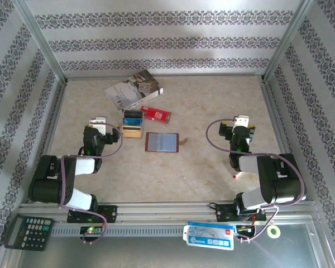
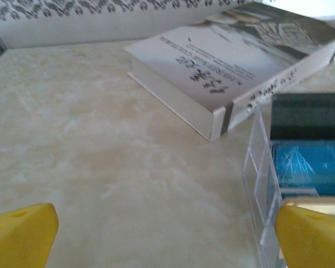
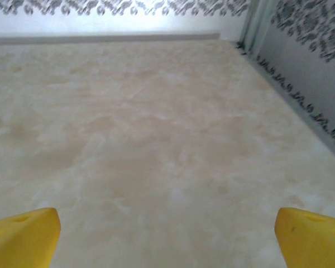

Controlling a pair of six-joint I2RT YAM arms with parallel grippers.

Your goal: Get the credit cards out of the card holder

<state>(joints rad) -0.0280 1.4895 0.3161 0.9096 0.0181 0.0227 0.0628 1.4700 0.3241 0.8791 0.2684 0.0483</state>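
Card holder (image 1: 162, 142) lengthwise left-right (tab (image 1: 183, 143) rightward)

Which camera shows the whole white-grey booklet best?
The top external view: the booklet shows whole, all its edges in frame. The left wrist view brings its near corner and spine closer, but crops the far end.

The card holder (image 1: 162, 142) lies open and flat (grey-blue lining up). Just left of it sits a tan card (image 1: 132, 132). Behind the holder lie a blue card (image 1: 133, 116) and a red card (image 1: 156, 114), with a booklet (image 1: 133, 89) farther back.
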